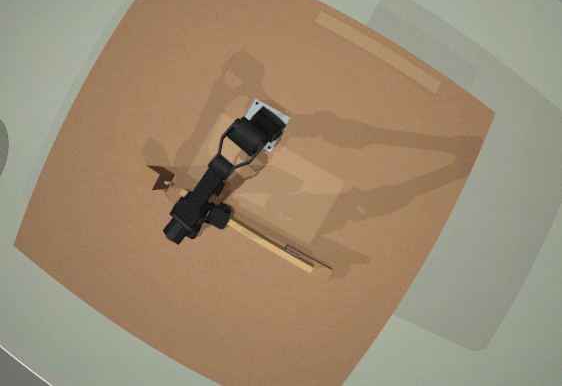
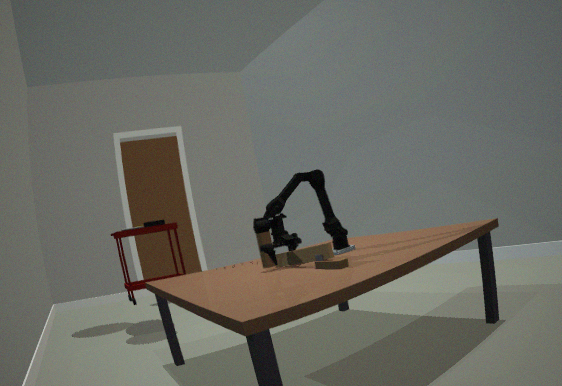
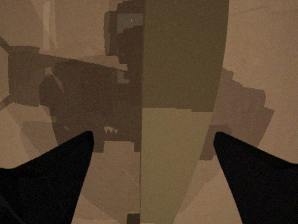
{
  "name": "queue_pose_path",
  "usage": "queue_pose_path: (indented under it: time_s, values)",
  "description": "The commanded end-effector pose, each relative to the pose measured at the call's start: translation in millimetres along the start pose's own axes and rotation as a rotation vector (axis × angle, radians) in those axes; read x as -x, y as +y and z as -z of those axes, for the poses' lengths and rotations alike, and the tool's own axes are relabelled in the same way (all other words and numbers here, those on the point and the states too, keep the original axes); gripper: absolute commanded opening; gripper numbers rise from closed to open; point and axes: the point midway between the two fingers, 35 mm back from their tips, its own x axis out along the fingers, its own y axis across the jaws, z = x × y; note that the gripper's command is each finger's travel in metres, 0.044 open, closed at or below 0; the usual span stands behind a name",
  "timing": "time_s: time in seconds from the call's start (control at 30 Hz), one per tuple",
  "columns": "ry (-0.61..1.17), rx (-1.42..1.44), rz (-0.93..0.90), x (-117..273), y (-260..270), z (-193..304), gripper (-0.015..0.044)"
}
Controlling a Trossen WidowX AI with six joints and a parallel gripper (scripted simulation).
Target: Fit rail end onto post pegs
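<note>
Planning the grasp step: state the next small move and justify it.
Probably close the gripper on the bed rail. Its fingers are open, straddle the rail near its post end and hold nothing, and the rail is not yet on the post.

No text, label, brand, number or sign can be read in any of the views.

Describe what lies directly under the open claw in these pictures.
The wooden rail runs lengthwise between the open claw's fingers, with the table beneath. In the top view the arm covers the rail's near part, so the claw's contact with it cannot be seen.
</note>
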Motion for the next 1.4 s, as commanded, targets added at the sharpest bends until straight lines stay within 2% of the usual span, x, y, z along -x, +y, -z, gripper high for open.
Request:
queue_pose_path:
  time_s: [0.0, 0.37, 0.6, 1.37]
  values:
    - [-0.003, -0.003, -0.003, -2.9, 1.3, -0.7, 0.0335]
    - [-0.003, -0.003, -0.003, -2.9, 1.3, -0.7, 0.0046]
    - [-0.003, -0.003, -0.003, -2.9, 1.3, -0.7, 0.0000]
    - [-0.003, -0.003, -0.003, 3.1, 1.0, -0.1, 0.0000]
